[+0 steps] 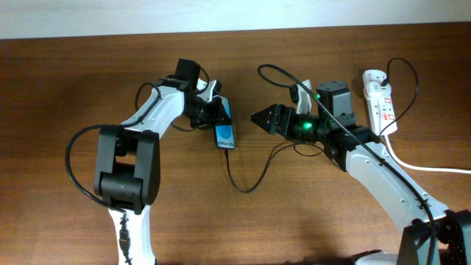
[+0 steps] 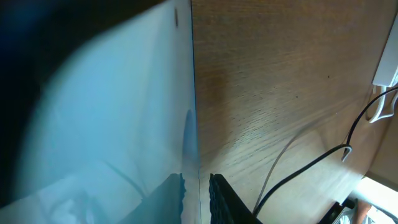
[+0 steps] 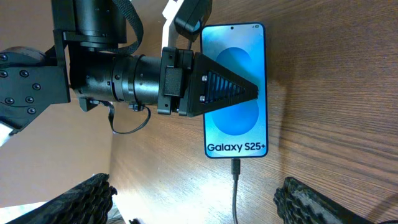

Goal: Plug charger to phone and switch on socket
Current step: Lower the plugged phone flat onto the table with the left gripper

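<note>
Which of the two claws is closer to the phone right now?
Left. The left gripper is at the phone, one finger across its screen; the right gripper sits open beside it, apart.

Both arms: white links, black joint housings. Left arm (image 1: 158, 110) has thin black cable loops along it. The right arm (image 1: 383, 175) shows a green LED (image 1: 305, 126) near the wrist. Right gripper (image 3: 199, 198): black ribbed fingers (image 3: 87, 199).

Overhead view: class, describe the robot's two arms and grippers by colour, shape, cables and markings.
The left arm and right arm have white links, bulky black joints and thin black cables looped alongside. The left gripper and right gripper are black, with triangular ribbed fingers. A green light glows at the right wrist.
</note>
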Motion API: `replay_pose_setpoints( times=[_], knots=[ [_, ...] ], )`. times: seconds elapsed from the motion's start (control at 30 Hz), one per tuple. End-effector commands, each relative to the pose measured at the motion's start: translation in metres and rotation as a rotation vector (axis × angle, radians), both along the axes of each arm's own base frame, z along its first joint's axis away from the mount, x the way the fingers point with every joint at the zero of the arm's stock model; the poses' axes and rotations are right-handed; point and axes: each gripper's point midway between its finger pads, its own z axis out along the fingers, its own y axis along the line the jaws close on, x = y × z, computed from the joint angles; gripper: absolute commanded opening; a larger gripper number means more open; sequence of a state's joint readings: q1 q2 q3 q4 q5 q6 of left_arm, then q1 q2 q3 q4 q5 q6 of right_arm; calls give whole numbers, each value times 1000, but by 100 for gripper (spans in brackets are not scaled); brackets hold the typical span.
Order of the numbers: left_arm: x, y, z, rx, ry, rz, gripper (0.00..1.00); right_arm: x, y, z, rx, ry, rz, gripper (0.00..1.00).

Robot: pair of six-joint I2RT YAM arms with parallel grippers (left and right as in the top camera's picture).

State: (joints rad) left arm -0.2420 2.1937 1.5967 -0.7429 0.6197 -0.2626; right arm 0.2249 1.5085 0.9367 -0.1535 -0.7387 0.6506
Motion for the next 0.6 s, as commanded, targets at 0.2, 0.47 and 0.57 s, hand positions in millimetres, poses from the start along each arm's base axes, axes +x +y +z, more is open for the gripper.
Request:
replay_pose_setpoints(
  times=[0.2,0.47,0.57],
  knots=[
    [-3,3,-3,23,18,5,45,3,0,3,-2,-19,4,88],
    [-6,5,-4,33,29,6,76,3,0,3,-2,-19,4,88],
    [-6,5,-4,33,28,6,80,4,-1,3,-4,-19,1,88]
  ],
)
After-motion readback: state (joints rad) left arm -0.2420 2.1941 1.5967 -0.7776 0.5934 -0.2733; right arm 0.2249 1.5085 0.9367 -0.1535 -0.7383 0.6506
